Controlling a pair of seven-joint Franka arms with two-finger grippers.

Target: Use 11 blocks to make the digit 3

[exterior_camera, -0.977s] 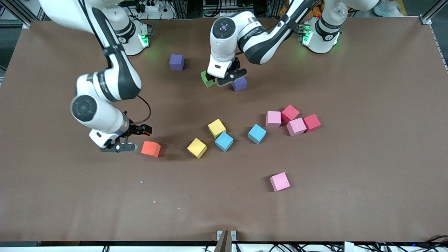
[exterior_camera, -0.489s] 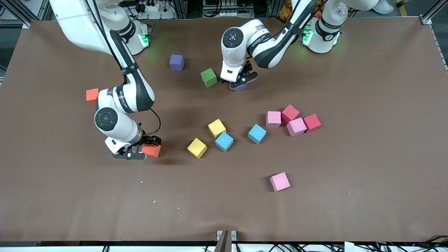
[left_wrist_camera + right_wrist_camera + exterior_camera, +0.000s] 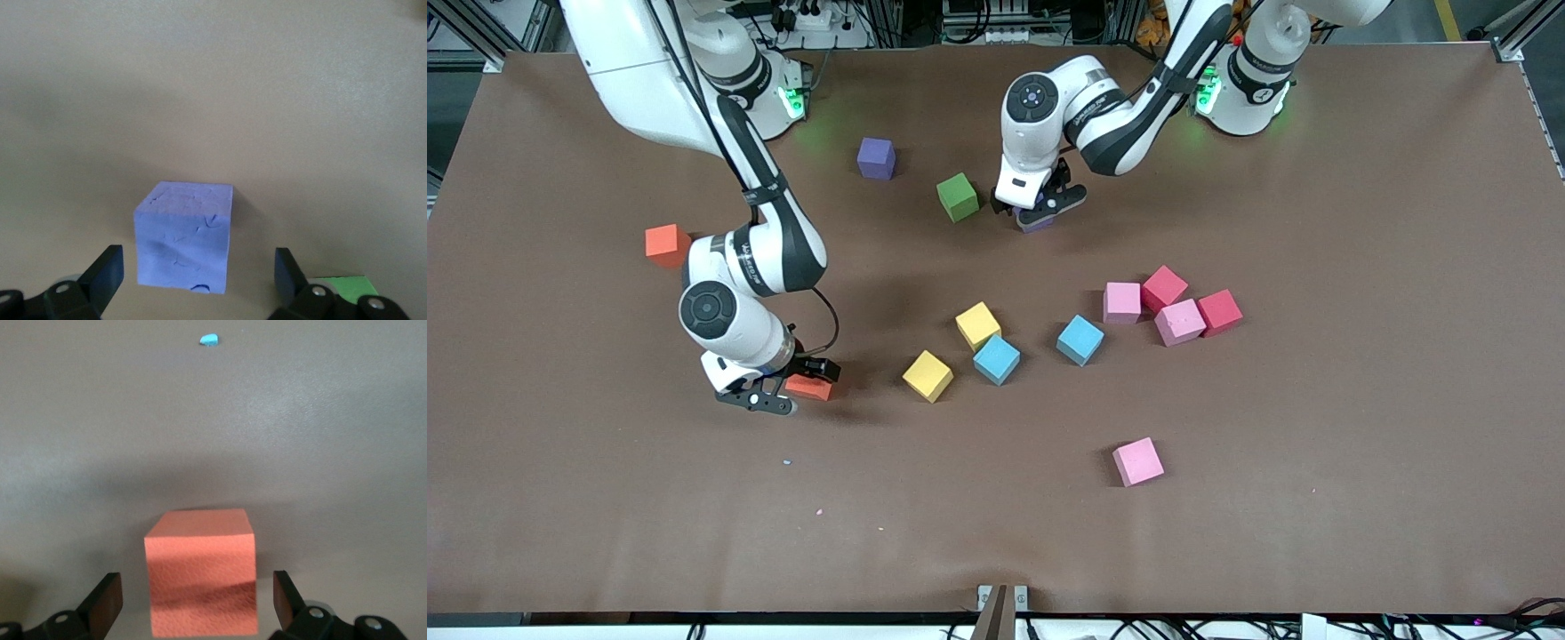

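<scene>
Each arm has a cube squarely between its spread, unclenched fingers: the right gripper straddles an orange block, the left gripper a purple block.

In the front view the left gripper covers nearly all of a small matte purple cube; only a sliver shows under its fingers. The right gripper likewise hides most of a small matte orange cube. In the left wrist view the purple cube's neighbour, a small matte green cube, is cut by the picture's edge and partly masked by a finger. In the right wrist view a tiny light blue speck on the brown table is too small to identify.
</scene>
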